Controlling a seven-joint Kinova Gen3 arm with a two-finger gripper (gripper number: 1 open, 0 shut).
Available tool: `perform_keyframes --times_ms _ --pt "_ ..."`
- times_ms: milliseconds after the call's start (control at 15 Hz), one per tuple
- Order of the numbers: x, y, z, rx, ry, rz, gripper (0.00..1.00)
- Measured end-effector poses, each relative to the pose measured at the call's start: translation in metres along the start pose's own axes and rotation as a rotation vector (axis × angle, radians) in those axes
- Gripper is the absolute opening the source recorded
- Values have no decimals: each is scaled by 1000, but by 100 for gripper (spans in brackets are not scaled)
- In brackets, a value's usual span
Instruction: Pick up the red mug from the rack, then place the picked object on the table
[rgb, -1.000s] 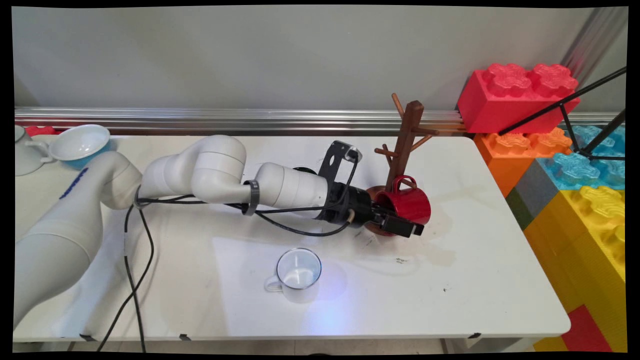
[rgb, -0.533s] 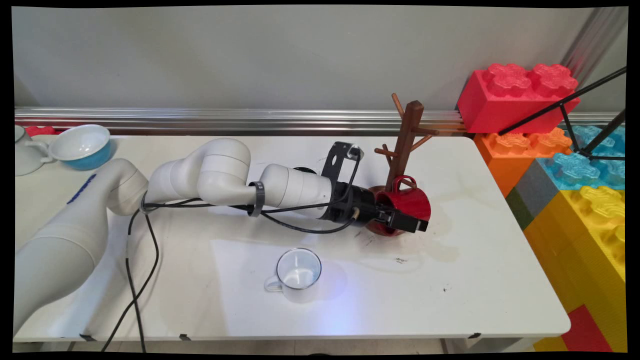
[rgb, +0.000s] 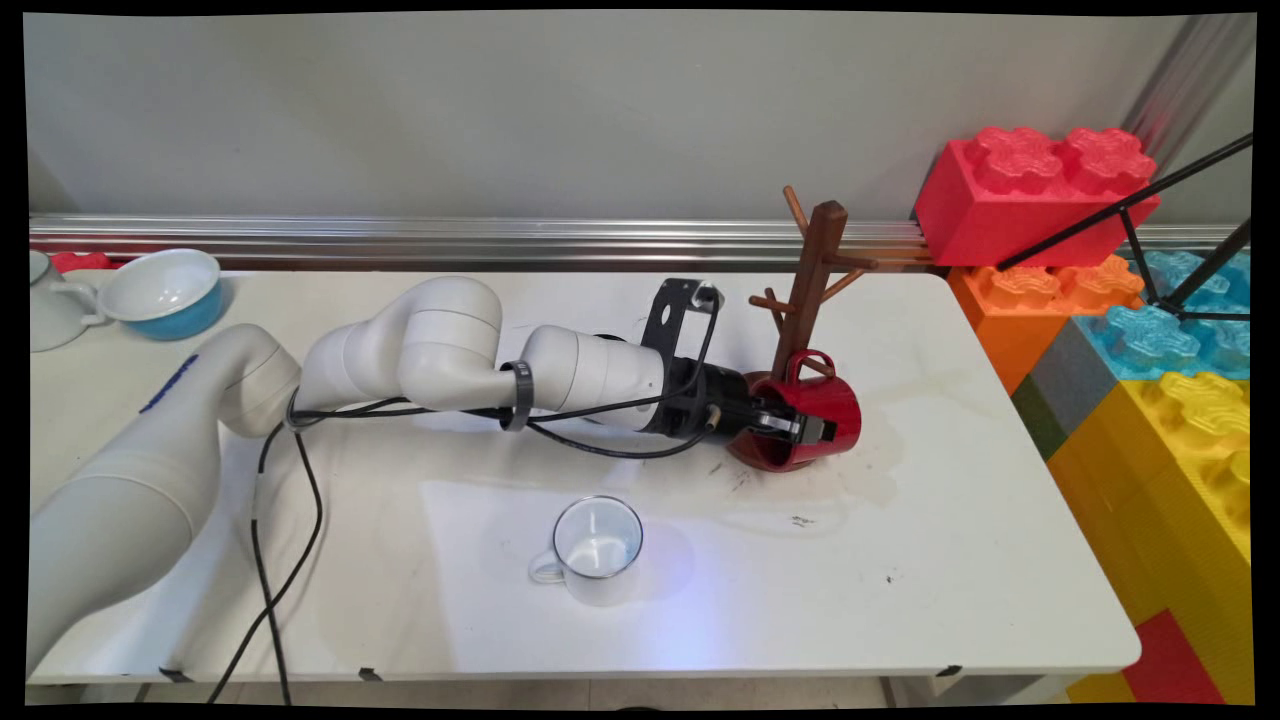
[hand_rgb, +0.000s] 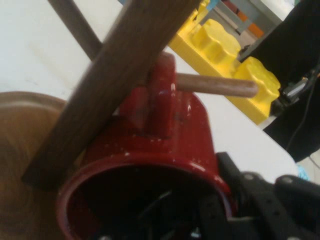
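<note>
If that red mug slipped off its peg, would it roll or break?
Probably it would roll: the red mug hangs on its side, by its handle, on the wooden mug tree. Its glossy speckled surface suggests enamel, likely chipping rather than shattering. The gripper pinches its rim; that smooth wall may be slippery.

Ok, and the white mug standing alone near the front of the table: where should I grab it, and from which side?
Probably by the rim, from straight above. The white mug stands upright on the table with its mouth open upward, so the thin wall can be straddled. Its handle sticks out to the picture's lower left, so take the rim on the opposite, right side.
</note>
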Motion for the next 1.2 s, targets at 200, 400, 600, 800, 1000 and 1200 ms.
perform_keyframes --times_ms 200,400,600,800,1000,1200 --pt "-1 0 -1 3 0 -9 0" --pt "-2 0 -4 2 0 -20 0" --pt "-2 2 -10 -8 8 -32 0" --pt "0 6 -15 -25 19 -42 0" --pt "2 11 -20 -37 30 -49 0" --pt "4 18 -26 -50 40 -60 0"
